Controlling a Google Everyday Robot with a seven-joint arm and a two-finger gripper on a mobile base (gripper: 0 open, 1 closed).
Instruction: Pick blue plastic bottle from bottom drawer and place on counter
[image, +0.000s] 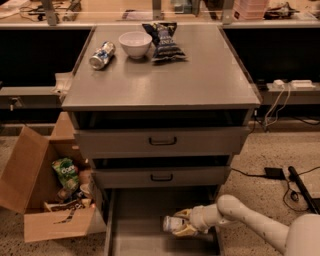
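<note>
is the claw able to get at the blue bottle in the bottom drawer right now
Likely yes: the claw is down inside the open bottom drawer, already holding the blue plastic bottle off the drawer floor, with nothing between them.

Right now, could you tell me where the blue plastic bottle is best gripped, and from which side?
Grip the blue plastic bottle across its middle, coming from the right: it is already held off the drawer floor, with the gripper shut on its right part.
</note>
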